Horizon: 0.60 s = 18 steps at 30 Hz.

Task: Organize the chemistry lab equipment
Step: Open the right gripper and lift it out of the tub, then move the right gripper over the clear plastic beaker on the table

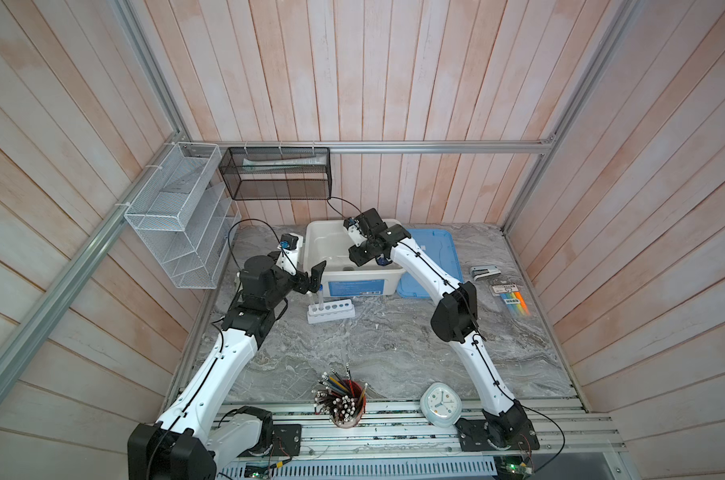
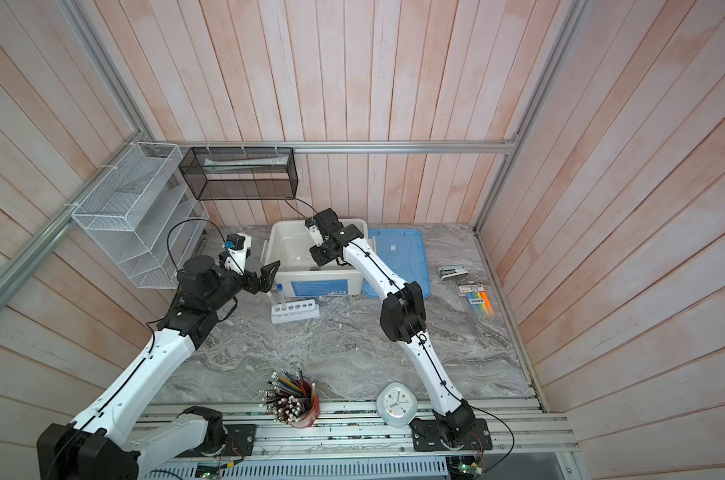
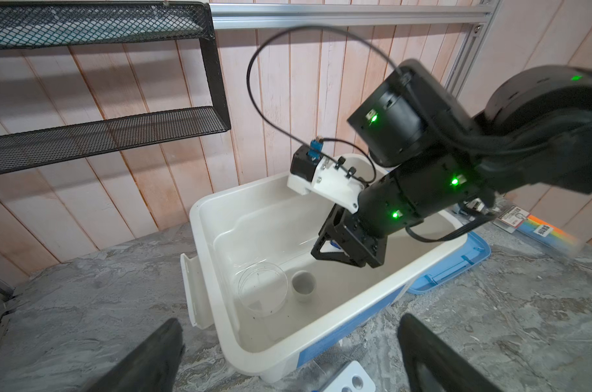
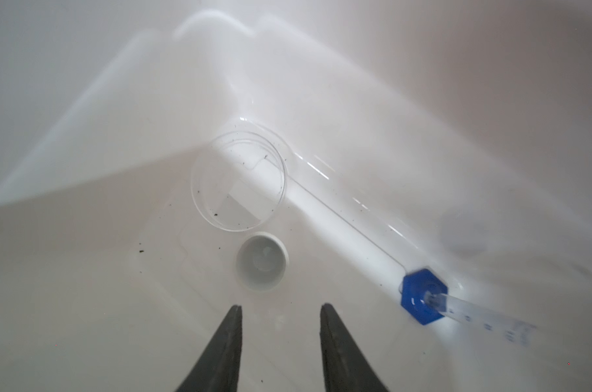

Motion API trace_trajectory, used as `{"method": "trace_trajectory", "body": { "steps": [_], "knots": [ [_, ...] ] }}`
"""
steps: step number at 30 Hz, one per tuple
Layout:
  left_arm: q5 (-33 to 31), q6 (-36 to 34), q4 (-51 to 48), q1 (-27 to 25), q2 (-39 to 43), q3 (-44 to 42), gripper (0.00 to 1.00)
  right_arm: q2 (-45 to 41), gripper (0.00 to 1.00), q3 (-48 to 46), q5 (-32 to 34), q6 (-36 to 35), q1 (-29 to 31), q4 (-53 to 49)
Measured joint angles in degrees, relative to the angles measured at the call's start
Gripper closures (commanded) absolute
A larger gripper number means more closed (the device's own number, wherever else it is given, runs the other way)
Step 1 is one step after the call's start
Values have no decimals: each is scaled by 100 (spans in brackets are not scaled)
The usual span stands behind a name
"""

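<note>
1. Grey marbled counter (image 1: 373, 345), walled by pale pink planks on three sides.
2. White bin (image 1: 310, 245) toward the back of the counter, open on top; blue lid (image 1: 435, 253) flat just beside it, on the right arm's side.
3. Right gripper (image 4: 281, 307) lowered inside the bin, jaws parted and empty, poised just short of the tiny cup (image 4: 262, 261).
4. Left gripper (image 3: 289, 319) spread wide, grasping nothing, hovering over the counter by the bin's near corner, close to one end of the white six-hole rack (image 2: 296, 309).
5. White six-hole rack on the counter just in front of the bin, long side roughly parallel to the bin's front wall.
6. Clear cylinder with a blue hexagonal collar (image 4: 423, 295) standing upright on the bin floor, well apart from the flat round dish (image 4: 238, 183).
7. Flat round dish, clear and speckled with dark grit, on the bin floor.
8. Blue-capped tube (image 2: 281, 291) upright in the rack's second hole from the left arm's side.
9. Tiny cup, white, mouth up, just beside the dish; touching or apart, impossible to tell.
</note>
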State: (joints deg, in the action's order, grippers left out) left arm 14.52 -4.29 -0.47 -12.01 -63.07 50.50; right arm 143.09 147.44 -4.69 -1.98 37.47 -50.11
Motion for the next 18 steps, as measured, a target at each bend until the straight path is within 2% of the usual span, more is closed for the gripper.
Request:
{"method": "trace_trajectory", "body": {
  "steps": [10,13,18],
  "knots": [
    [-44,0,-24,0,94,4,0,-1209,61,-249,186,-15,4,-483],
    [-109,0,-22,0,203,11,0,-1987,61,-1027,363,44,31,-767],
    [-20,94,-24,-4,212,208,0,-3991,61,-3504,909,518,98,-828]
  ]
}}
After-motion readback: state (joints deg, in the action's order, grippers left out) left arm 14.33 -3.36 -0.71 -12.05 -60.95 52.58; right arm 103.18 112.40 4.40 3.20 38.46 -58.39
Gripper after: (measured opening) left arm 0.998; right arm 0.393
